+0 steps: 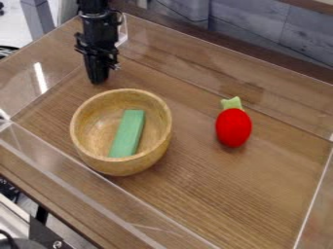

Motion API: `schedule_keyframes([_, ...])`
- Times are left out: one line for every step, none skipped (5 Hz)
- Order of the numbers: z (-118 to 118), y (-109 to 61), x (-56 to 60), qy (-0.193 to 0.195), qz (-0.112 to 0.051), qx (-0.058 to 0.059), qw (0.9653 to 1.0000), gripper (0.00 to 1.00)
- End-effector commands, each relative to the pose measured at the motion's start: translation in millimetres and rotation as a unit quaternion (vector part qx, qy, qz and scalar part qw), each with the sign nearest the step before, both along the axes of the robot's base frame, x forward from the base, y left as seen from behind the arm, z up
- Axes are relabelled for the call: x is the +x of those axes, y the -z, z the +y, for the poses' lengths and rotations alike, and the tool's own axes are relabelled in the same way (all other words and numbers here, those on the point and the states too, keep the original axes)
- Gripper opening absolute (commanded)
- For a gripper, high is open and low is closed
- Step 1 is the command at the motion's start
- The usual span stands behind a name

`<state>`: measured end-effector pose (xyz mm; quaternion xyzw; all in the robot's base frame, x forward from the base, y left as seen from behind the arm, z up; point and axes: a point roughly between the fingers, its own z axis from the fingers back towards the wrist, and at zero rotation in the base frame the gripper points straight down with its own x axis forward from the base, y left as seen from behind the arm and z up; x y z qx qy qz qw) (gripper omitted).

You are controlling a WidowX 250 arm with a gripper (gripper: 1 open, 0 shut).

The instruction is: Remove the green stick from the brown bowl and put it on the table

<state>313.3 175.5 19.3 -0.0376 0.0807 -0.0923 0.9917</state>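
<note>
dark wood-grain table (pixel 221 185), fenced by low clear acrylic walls (pixel 78 199), grey planks behind. near the left edge, round thick-walled light-brown wooden bowl (pixel 92 156), upright, flat matte green stick (pixel 128 133) lying inside. right of it, matte red strawberry toy (pixel 233 124), green-topped. toward the far left corner, black gripper (pixel 96 74) pointing down, fingers together, holding nothing.
</note>
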Motion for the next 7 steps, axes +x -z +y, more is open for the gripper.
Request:
schedule_keyframes([0.7, -10.5, 1.2, 0.033, -0.014, 0.001, 0.9993, 0.0])
schedule_keyframes([3.8, -11.1, -1.4, 0.058, -0.012, -0.005, 0.9982, 0.0])
schedule_keyframes([-3.2, -11.2, -8.3, 0.053, -0.009, -0.011, 0.9985, 0.0])
schedule_keyframes([-9.7, -11.4, -14.0, 0.047, -0.008, -0.016, 0.9987, 0.0])
schedule_keyframes([-8.6, -11.5, -18.0, 0.036, -0.012, -0.023, 0.999, 0.0])
schedule_keyframes([-5.4, -11.8, -20.0, 0.024, -0.016, -0.029, 0.9992, 0.0])
schedule_keyframes([-3.3, -34.3, -24.9, -0.009, -0.022, -0.033, 0.9992, 0.0])
